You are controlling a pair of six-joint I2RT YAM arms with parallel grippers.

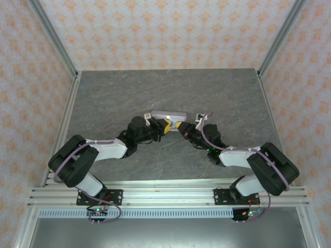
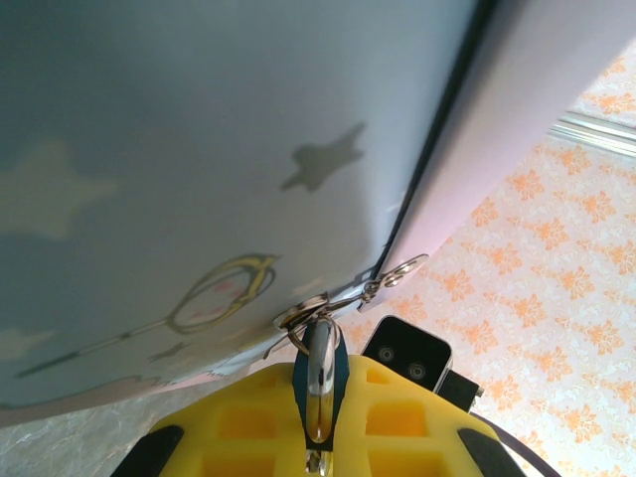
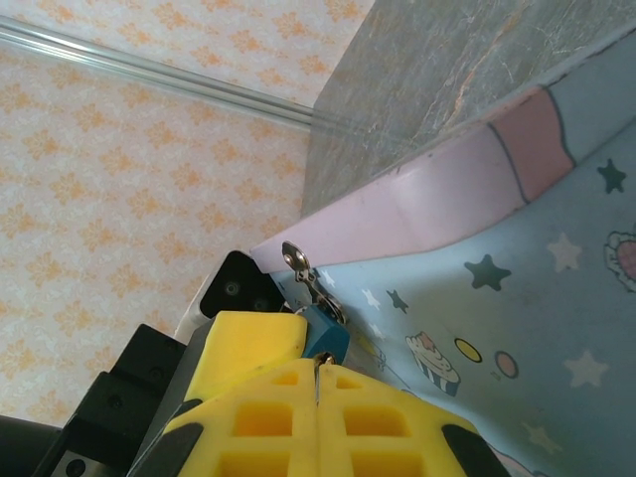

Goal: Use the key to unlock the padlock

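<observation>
Our left gripper [image 2: 320,402] is clamped on the padlock [image 2: 320,363], a small hard teal body whose slick metal shackle [image 2: 320,338] hooks through the hasp [image 2: 301,316] of the printed tin [image 2: 199,149], so we judge it light but apt to swivel. Our right gripper [image 3: 318,388] is pinched together on the key [image 3: 318,364], a thin stiff sliver right at the padlock, which we think needs gentle turning

The top external camera looked down from above and behind the arms [image 1: 111,150], while both wrist cameras pressed close to the tin [image 3: 517,298], sharing its clasp [image 3: 298,263] and the padlock [image 3: 324,340] from opposite sides.
</observation>
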